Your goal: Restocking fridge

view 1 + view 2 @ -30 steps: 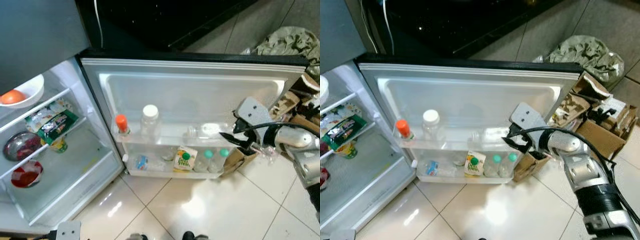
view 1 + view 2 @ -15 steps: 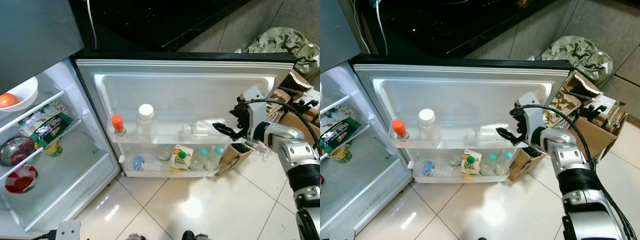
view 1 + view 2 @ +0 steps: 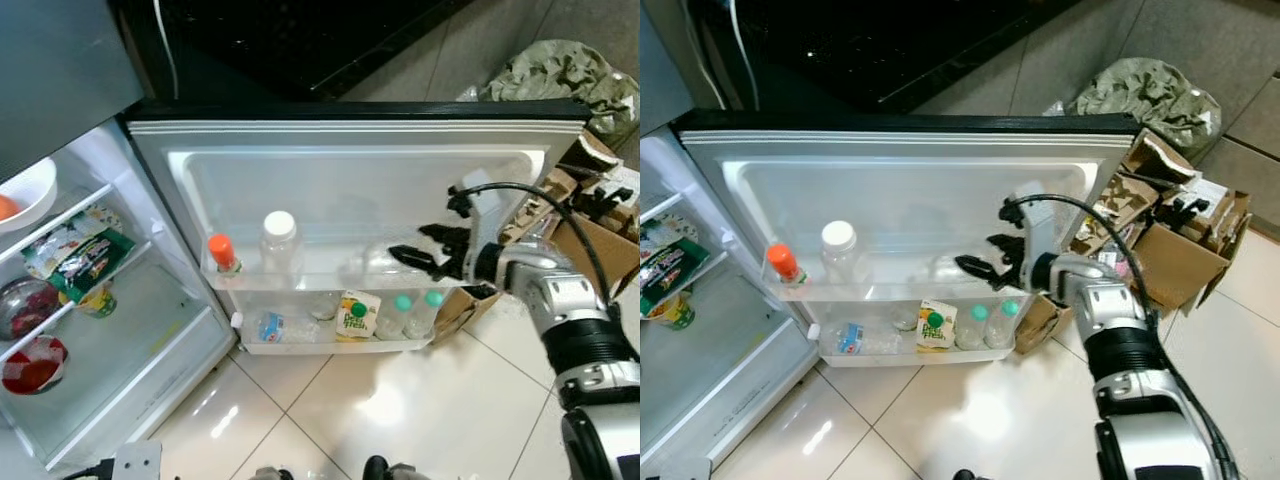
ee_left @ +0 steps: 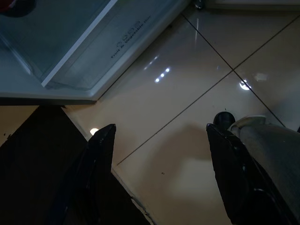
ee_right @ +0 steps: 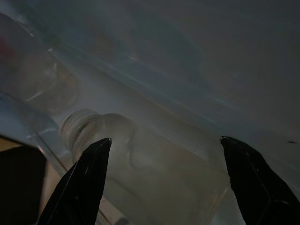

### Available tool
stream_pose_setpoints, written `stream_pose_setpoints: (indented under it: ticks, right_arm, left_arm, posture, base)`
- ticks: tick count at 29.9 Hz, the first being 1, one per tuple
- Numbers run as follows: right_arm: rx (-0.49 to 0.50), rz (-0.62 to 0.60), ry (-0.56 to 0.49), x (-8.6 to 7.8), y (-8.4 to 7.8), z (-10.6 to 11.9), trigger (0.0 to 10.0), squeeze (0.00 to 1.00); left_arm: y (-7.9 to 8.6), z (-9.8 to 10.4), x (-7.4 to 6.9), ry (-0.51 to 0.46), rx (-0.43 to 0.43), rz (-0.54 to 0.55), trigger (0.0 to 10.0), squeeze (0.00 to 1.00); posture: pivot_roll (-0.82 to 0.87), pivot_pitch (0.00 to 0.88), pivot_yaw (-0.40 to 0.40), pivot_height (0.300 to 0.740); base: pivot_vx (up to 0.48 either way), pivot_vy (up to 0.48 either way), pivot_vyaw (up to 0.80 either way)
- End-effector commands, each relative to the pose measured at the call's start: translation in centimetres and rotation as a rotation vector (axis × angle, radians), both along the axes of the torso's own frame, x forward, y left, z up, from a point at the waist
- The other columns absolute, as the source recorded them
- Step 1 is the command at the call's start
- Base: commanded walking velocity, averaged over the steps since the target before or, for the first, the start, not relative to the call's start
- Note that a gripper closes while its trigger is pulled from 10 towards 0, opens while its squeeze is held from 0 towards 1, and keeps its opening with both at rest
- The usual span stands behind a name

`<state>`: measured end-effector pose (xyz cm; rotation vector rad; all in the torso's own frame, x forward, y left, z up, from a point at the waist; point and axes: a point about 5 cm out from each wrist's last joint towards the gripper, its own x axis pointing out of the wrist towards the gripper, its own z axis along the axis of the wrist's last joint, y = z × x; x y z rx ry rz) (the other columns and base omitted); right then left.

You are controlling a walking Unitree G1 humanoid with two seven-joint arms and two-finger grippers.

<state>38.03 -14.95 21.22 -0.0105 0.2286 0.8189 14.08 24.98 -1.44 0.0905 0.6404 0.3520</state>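
Observation:
A clear plastic bottle [image 3: 372, 264] lies on its side on the upper shelf of the open fridge door [image 3: 350, 180]. My right gripper [image 3: 410, 243] is open and reaches in at that shelf from the right, its fingertips just over the bottle's right end. In the right wrist view the bottle [image 5: 110, 133] lies ahead between the spread fingers [image 5: 89, 173], cap end toward one of them. The left gripper [image 4: 160, 129] hangs open over the floor tiles with nothing in it.
On the same shelf stand an orange-capped bottle [image 3: 222, 252] and a white-lidded jar [image 3: 279, 240]. Below are a juice carton [image 3: 352, 313] and two green-capped bottles [image 3: 400, 312]. Fridge shelves [image 3: 90, 300] hold food at left. Cardboard boxes [image 3: 590, 235] crowd the right.
My right gripper has moved left along the upper door shelf and now has its open fingers over the lying bottle. The whole view has shifted slightly left.

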Motion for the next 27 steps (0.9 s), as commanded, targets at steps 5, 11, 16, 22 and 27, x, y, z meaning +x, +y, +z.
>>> stream_pose_setpoints:
  ticks: [5,11,16,22,27]
  right_arm:
    - [0.016,0.039,0.062,-0.5,0.9,-0.9,10.0,0.00]
    - [-0.004,-0.003,0.033,-0.4,0.4,-0.7,10.0,0.00]
    - [-0.088,0.052,-0.050,-0.9,0.1,-0.2,10.0,0.00]
    - [-0.251,0.170,-0.128,-1.5,-1.0,0.6,10.0,0.00]
    - [-0.420,0.215,-0.209,-1.3,-1.9,1.0,10.0,0.00]
  left_arm:
    - [0.3,-0.7,-1.2,0.055,0.005,0.003,10.0,0.00]
    - [0.2,-0.8,-1.1,0.054,0.005,0.003,10.0,0.00]
    - [0.2,-0.8,-1.0,0.053,0.004,0.002,10.0,0.00]
    - [0.1,-0.8,-0.9,0.052,0.002,-0.002,10.0,0.00]
    - [0.0,-0.8,-0.7,0.050,0.000,-0.003,10.0,0.00]
  posture:
    - [0.03,0.342,-0.018,0.710]
    - [0.02,0.339,-0.016,0.710]
    - [0.02,0.338,-0.014,0.710]
    - [0.01,0.338,-0.015,0.710]
    - [0.01,0.337,-0.015,0.710]
  base:
    - [0.000,0.000,0.00]
    - [0.000,0.000,0.00]
    - [0.000,0.000,0.00]
    - [0.000,0.000,0.00]
    - [0.000,0.000,0.00]
